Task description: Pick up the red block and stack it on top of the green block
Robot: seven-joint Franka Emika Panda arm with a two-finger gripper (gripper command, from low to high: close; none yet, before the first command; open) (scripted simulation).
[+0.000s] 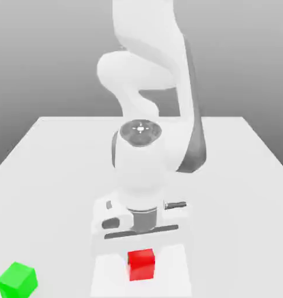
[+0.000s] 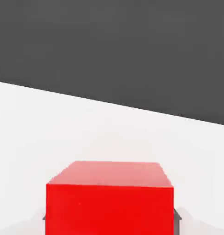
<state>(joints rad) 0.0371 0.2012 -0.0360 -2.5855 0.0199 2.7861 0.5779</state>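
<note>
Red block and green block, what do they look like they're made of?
The red block could be smooth plastic or painted wood: even colour, flat faces, no grain. The green block looks the same, uniformly bright with crisp edges; the render leaves the material open.

Camera set-up: raised frontal exterior view; close hand view

Exterior view: looks from in front of the Panda arm (image 1: 140,157), facing it, from above and angled down over the white tabletop (image 1: 236,192). Range: moderate; takes in most of the arm, with the table's far edge running level behind it. Red block (image 1: 142,265) low, near centre; green block (image 1: 17,281) low, at the exterior view's left.

Hand view: rides on the hand, looks toward the tabletop past the red block. Range: very close; block looms large. A table edge crosses at a slant, dark grey beyond; which edge, cannot tell.

Overlap: red block and some tabletop.
</note>
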